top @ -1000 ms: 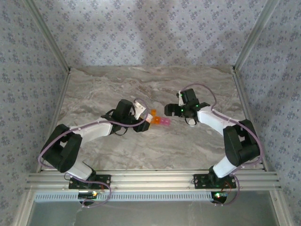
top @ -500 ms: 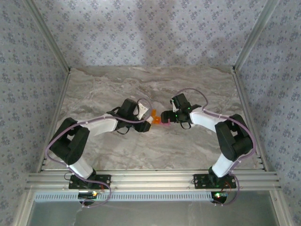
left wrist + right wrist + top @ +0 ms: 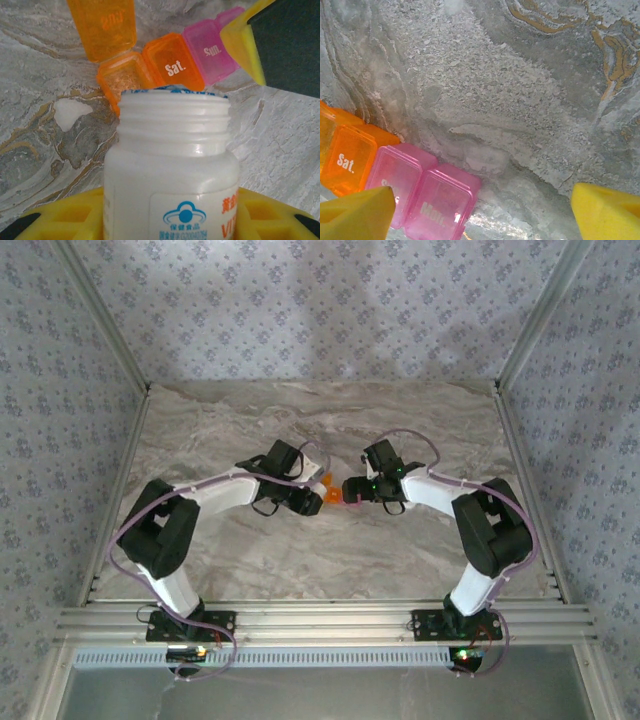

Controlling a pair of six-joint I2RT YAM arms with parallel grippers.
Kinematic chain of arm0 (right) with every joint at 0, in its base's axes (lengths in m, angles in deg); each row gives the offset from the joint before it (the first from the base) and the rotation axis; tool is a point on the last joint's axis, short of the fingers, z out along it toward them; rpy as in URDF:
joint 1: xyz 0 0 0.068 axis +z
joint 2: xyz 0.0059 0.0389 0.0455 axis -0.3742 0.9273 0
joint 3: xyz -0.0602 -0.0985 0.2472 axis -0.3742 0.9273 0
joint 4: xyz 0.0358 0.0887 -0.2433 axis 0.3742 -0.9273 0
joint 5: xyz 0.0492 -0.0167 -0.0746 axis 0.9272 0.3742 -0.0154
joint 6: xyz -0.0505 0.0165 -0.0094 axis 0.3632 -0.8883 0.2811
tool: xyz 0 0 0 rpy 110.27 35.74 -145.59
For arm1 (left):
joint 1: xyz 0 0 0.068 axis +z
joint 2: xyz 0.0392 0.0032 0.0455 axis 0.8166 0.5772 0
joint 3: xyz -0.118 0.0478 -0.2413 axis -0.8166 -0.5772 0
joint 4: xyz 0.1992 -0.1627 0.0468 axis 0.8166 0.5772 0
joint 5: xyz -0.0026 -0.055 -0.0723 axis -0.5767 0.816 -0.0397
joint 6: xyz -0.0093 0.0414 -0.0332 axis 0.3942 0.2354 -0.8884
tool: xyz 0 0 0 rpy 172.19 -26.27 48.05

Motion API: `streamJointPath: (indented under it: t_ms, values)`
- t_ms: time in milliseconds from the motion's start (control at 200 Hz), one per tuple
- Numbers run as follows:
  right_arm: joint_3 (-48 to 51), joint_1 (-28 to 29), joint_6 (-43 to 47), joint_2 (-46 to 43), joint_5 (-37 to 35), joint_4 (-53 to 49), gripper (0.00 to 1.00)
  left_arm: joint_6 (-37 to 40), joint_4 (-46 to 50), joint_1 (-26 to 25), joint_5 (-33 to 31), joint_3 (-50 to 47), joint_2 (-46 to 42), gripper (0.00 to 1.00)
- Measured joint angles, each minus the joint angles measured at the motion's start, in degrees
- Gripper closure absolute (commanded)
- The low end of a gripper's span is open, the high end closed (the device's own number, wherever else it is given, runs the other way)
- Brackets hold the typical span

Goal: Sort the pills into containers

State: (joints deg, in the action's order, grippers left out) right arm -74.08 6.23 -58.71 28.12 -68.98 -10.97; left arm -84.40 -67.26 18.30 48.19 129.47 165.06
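On the marbled tabletop (image 3: 300, 420), the containers (image 3: 185, 65) are seen just beyond the left claw (image 3: 308, 502), which is clamped on a white bottle (image 3: 170, 165). The right claw (image 3: 480, 212) is spread wide just beside them.

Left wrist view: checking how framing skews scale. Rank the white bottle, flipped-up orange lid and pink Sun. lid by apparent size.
1. white bottle, clearly largest, though nearest the camera.
2. flipped-up orange lid.
3. pink Sun. lid; these two lids look nearly alike, so unsure.
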Motion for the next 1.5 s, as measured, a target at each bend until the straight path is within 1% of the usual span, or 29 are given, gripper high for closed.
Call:
streamJointPath:
  t_ms: [410,1129,1499]
  values:
    - [0.0,-0.6,-1.1,0.5,0.0,0.4,0.08,1.4,6.7,-0.7,-1.1,5.2,3.3,1.0]
    - [0.0,-0.6,-1.9,1.2,0.2,1.5,0.08,2.7,14.9,-1.2,-2.8,12.2,8.3,1.0]
    - [0.5,-0.6,-2.6,1.2,0.3,2.4,0.08,2.8,19.1,-1.6,-5.1,16.7,10.4,1.0]
